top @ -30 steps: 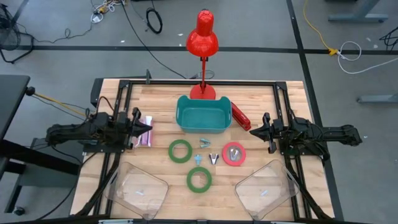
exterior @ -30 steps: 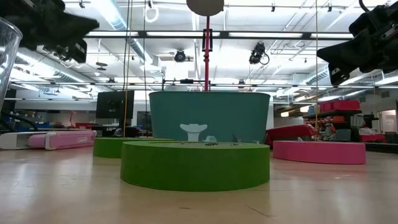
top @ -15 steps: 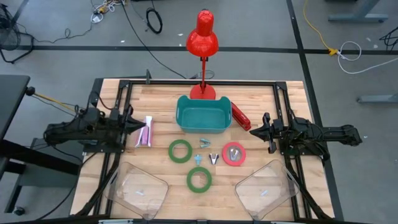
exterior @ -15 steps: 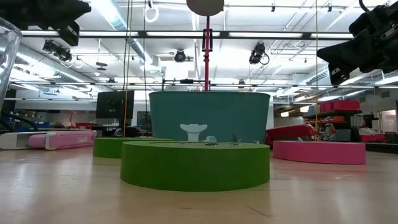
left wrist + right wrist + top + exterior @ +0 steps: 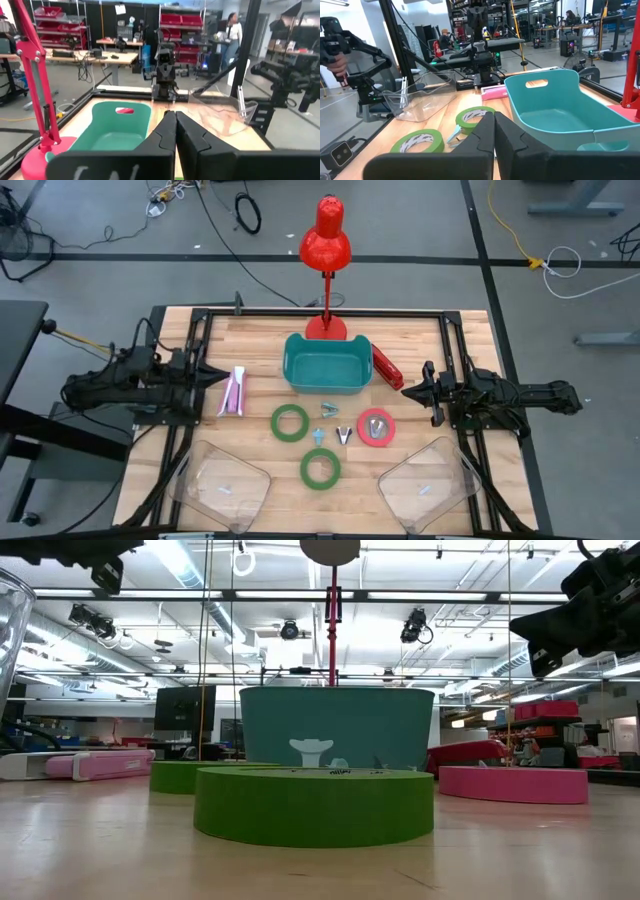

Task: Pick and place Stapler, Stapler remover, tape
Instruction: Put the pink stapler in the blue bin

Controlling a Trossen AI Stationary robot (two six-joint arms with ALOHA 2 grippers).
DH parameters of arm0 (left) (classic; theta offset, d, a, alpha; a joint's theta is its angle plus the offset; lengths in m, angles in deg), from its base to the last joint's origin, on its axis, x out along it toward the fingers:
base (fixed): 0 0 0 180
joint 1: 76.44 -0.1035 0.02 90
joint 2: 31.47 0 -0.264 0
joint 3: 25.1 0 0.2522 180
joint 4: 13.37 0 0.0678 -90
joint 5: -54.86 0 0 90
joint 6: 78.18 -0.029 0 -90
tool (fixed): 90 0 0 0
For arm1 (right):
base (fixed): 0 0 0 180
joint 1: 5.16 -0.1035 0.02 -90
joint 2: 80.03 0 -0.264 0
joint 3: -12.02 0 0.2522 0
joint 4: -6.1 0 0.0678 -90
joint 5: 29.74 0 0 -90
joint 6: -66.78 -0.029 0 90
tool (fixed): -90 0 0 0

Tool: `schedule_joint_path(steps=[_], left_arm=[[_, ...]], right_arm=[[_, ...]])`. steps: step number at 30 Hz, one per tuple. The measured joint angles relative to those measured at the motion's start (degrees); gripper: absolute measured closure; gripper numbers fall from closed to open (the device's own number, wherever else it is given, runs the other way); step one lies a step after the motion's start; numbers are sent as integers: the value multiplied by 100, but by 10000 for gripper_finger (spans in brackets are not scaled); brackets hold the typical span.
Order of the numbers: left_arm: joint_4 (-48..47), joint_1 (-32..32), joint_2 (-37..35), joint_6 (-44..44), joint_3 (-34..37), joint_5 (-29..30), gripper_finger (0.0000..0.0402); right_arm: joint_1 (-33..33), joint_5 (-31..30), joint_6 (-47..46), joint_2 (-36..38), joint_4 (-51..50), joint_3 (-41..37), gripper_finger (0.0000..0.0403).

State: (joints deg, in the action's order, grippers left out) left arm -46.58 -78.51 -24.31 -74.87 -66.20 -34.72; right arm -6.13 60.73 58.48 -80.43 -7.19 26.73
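High view: the left gripper [image 5: 222, 377] is hanging at the counter's [image 5: 260, 330] nine o'clock side, just beside the pink stapler [image 5: 234, 392]; the right gripper [image 5: 412, 392] is waiting at three o'clock; the red stapler [image 5: 387, 367] is lying at the teal bin's [image 5: 325, 364] three o'clock; two green tape rolls [image 5: 290, 422] and the red-pink roll [image 5: 376, 427] are sitting around the staple removers [image 5: 330, 424].
Low view: the near green roll [image 5: 314, 804] is lying flat in front of the bin; both arms are hanging high, nothing gripped.
Left wrist view: its fingers [image 5: 168, 131] are pressing together, empty; I would spread them before descending over the pink stapler, squaring them across its narrow sides.
Right wrist view: its fingers [image 5: 487, 131] are meeting too, holding nothing.
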Motion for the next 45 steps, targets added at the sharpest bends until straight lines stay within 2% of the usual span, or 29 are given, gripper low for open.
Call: schedule_joint_path(steps=[14, 24, 32, 36, 39, 42, 45], left_arm=[[-196, -1, 1664, -267, -1321, 147, 395], [-355, -1, 2360, -249, -2126, 919, 393], [-408, 1, 2685, -251, -2281, 1245, 392], [-726, 1, 2816, -122, -2281, 1637, 392], [-1000, 0, 2907, 61, -2281, 1720, 389], [-1274, -1, 2989, 108, -2281, 1721, 370], [-1536, -1, 3097, 359, -2281, 1800, 333]], right_arm=[[0, 0, 0, -1, 0, -1, 396], [0, 0, 0, 0, -1, -1, 396], [2, 0, 0, -2, -2, -2, 396], [0, 0, 0, -2, -2, 0, 396], [1, 0, 0, -1, -2, -1, 396], [1, 1, -1, 0, -2, -1, 396], [1, 1, 0, -1, -2, -1, 396]])
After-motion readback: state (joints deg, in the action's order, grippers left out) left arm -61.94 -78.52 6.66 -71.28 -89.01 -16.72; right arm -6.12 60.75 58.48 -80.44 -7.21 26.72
